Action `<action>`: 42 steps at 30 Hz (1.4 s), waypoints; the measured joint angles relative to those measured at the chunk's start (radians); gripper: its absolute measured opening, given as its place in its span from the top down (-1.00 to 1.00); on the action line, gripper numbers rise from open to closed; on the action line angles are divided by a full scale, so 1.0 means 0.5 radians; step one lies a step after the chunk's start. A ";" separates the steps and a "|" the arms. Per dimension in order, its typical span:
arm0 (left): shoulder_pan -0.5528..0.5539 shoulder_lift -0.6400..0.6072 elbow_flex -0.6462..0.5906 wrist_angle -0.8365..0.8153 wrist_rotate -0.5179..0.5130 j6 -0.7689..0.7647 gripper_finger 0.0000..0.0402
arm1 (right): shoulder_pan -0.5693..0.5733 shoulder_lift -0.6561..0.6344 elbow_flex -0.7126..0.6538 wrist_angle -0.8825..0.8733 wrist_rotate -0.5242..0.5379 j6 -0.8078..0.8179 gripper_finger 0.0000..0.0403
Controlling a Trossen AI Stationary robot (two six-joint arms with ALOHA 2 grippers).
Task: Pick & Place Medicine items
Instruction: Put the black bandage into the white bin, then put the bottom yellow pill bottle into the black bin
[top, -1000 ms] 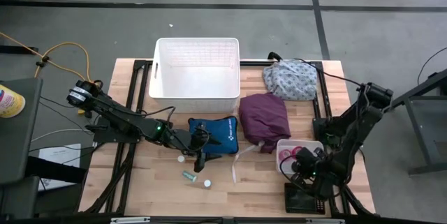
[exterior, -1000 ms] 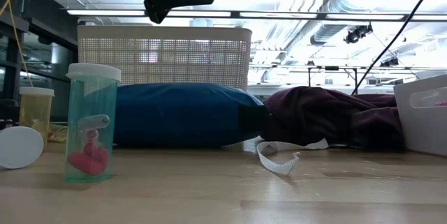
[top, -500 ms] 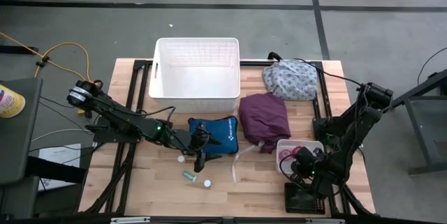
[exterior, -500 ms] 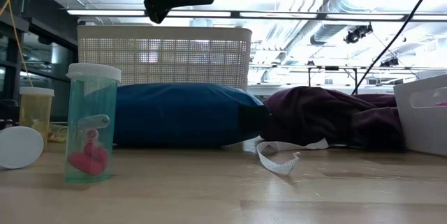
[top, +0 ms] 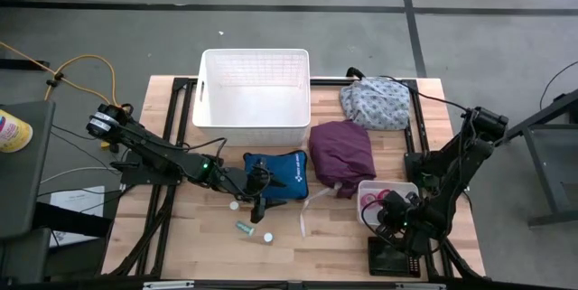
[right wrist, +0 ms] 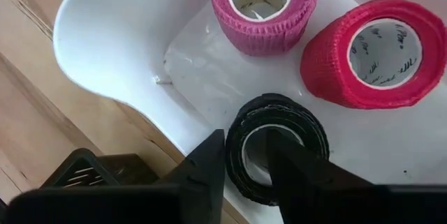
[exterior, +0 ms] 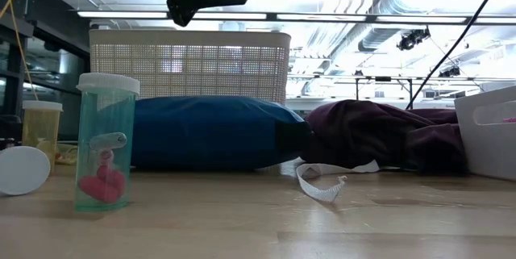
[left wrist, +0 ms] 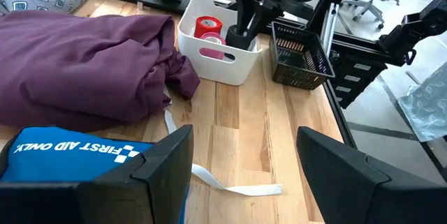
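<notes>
The right gripper (right wrist: 246, 155) straddles the black roll's (right wrist: 276, 147) wall in the small bin (right wrist: 98, 35), beside pink (right wrist: 264, 4) and red (right wrist: 370, 49) rolls. The left gripper (left wrist: 244, 165) hangs open over the pouch (left wrist: 63, 158); the vial (exterior: 105, 142) and caps (top: 267, 237) remain on the table (top: 334, 245).

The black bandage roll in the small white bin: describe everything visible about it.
The black bandage roll is a ring of dark, crinkled elastic wrap around a white core. It lies flat, hole up, on the floor of the small white bin, apart from the pink roll and red roll. The right end effector straddles its wall, one finger inside the core, one outside.
</notes>
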 joint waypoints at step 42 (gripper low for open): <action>0.001 0.000 0.000 0.001 0.000 0.005 -0.23 | -0.001 -0.401 0.002 0.062 0.321 -0.121 0.54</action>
